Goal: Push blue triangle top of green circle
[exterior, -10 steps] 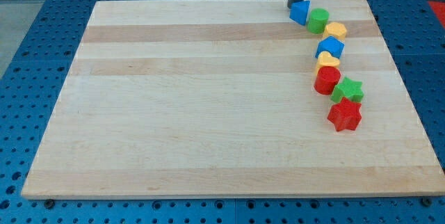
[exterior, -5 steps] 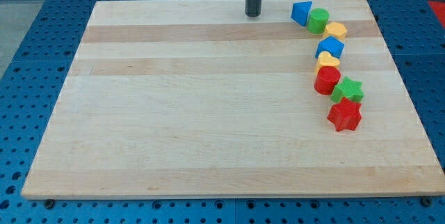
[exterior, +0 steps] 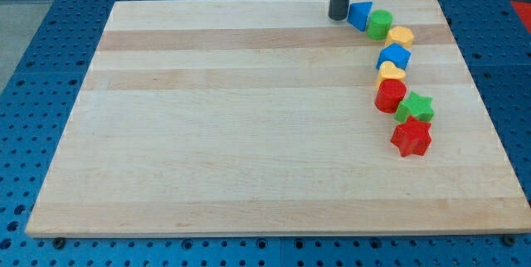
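My tip [exterior: 338,17], a bare rod holding nothing, stands just left of the blue triangle [exterior: 359,14] touching the green circle [exterior: 380,25] near the desk's top-right corner, heading eight blocks: two each blue, green, yellow, red.

Bright, even overhead light, sharp focus throughout, only faint soft shadows under the blocks, no glare.

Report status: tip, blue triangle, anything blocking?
My tip just left of blue triangle. Triangle touches green circle at its upper left. Yellow block right of circle; top side unobstructed.
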Controlling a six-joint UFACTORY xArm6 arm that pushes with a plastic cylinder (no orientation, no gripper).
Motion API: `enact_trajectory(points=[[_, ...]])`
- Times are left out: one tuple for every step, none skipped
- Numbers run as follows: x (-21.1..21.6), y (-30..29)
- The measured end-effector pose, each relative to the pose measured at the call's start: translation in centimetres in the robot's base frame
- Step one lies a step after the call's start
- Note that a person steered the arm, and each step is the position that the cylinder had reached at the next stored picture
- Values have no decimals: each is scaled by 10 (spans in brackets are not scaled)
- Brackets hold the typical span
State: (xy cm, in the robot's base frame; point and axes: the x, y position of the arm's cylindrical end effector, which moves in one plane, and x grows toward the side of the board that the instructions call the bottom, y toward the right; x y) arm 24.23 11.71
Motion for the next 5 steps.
enact_trajectory(points=[[0,14],[-3,21],[-6,22],[-10,22],[-12,28]])
